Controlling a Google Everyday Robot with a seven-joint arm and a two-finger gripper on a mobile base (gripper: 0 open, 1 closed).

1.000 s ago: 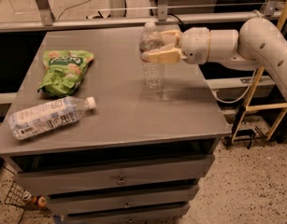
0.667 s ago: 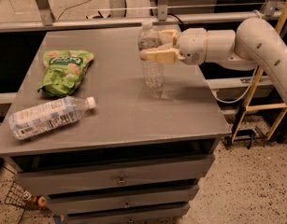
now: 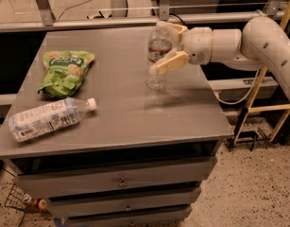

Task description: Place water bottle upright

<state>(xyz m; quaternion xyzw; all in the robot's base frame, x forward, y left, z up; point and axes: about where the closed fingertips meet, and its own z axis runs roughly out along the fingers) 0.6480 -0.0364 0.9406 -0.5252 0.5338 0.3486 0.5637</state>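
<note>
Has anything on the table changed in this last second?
Hardly anything. The tool has opened around the water bottle, which stands upright on the table as before; the arm has barely shifted. The bigger bottle lying on its side and the green bag have not moved.

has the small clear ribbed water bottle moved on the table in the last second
Yes, slightly: the small clear ribbed water bottle, upright in the open gripper, drifted right, away from the green snack bag.

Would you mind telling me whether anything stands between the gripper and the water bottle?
Nothing visible does: the gripper is already at the water bottle, its fingers on either side of the upright bottle on the table.
</note>
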